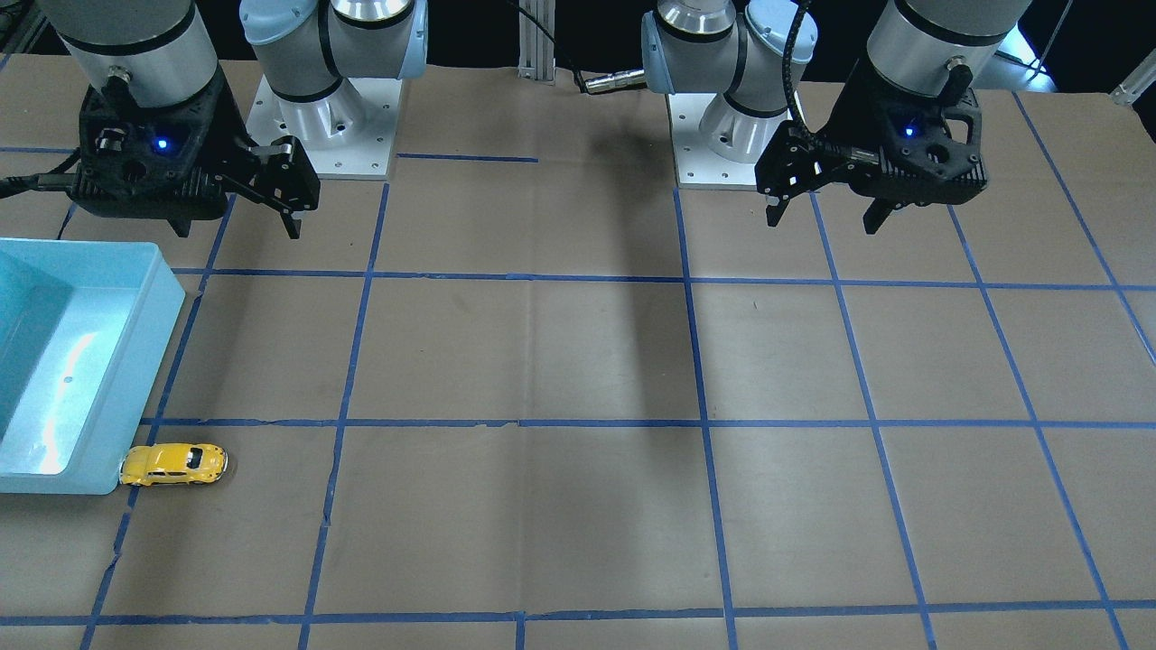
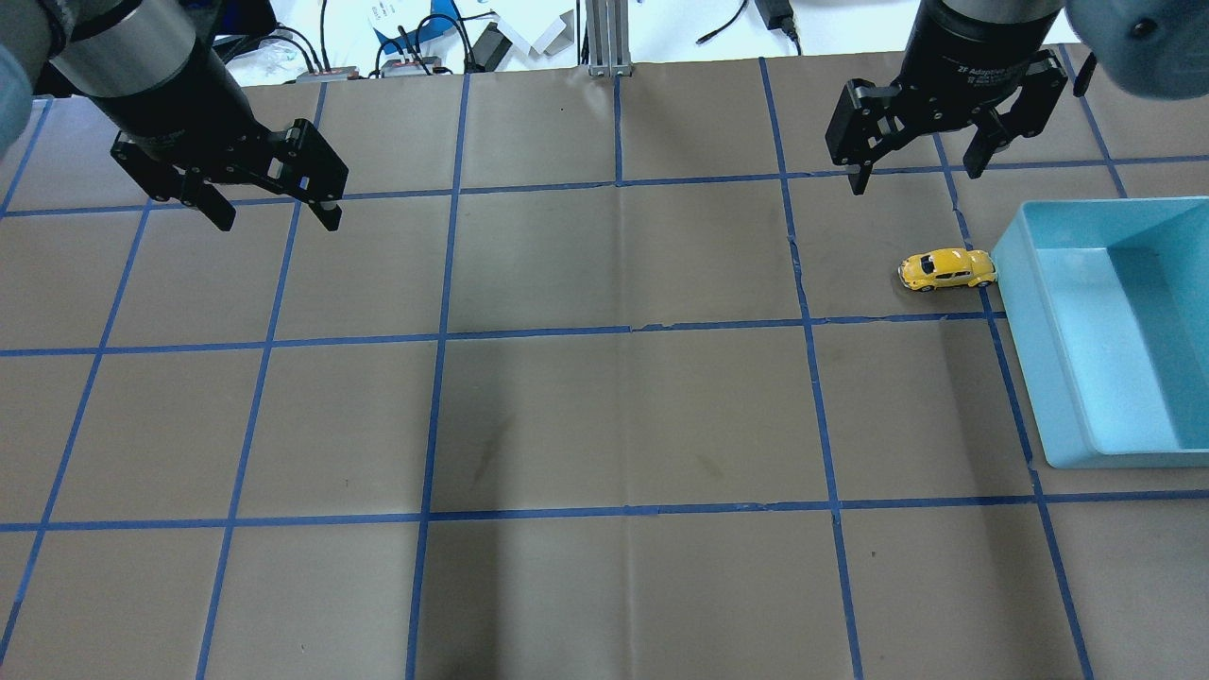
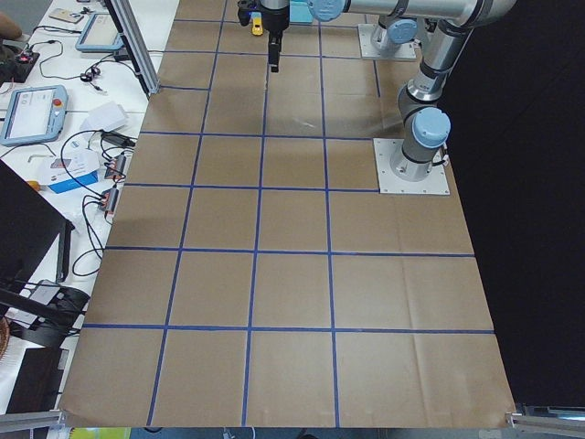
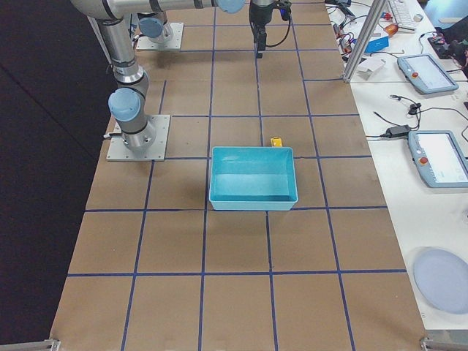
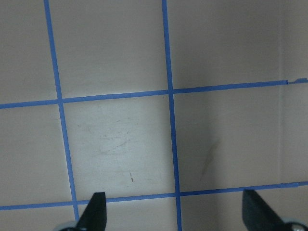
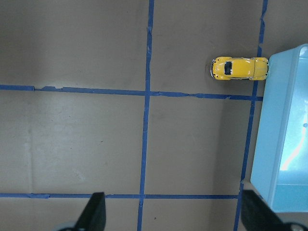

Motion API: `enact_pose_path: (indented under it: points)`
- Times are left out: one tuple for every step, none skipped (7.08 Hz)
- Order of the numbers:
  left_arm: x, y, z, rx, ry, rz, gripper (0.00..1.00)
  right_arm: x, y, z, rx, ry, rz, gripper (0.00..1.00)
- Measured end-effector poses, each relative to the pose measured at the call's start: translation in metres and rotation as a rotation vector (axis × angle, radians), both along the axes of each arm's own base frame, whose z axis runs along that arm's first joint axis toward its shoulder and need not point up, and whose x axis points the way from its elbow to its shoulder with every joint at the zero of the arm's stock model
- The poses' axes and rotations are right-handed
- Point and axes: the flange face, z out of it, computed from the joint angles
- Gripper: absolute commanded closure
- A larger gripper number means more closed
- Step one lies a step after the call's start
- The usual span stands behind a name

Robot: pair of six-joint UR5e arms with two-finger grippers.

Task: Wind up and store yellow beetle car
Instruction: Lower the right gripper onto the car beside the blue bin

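The yellow beetle car [image 2: 946,269] stands on its wheels on the brown table paper, one end right against the outer wall of the light blue bin [image 2: 1031,368]. It also shows in the front view [image 1: 172,463] and the right wrist view [image 6: 239,69]. My right gripper [image 2: 914,181] hangs open and empty above the table, beyond the car and apart from it. My left gripper [image 2: 280,225] is open and empty, far off over the other half of the table, and the left wrist view [image 5: 175,214] shows only paper and tape below it.
The bin [image 1: 135,379] is empty inside and sits well in from the table's edges on my right side. Blue tape lines [image 2: 623,331] divide the brown paper into squares. The two arm bases [image 1: 325,135] stand at the robot's edge.
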Motion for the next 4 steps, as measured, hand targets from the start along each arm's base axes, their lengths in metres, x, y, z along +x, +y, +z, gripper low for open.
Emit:
enact_pose_path:
  points:
    - [0.000,0.002,0.001,0.000,-0.001,0.000,0.00,-0.001,-0.001,-0.011,0.010,0.010,0.017,0.00]
    - [0.000,0.002,0.003,-0.002,-0.002,0.000,0.00,-0.002,-0.004,-0.029,0.012,0.019,0.052,0.00]
    - [0.000,0.002,0.004,-0.003,-0.002,0.001,0.00,-0.005,-0.006,-0.051,0.021,0.023,0.078,0.00]
    - [0.000,0.002,0.004,-0.004,-0.002,0.001,0.00,-0.011,-0.004,-0.077,0.049,0.024,0.085,0.00]
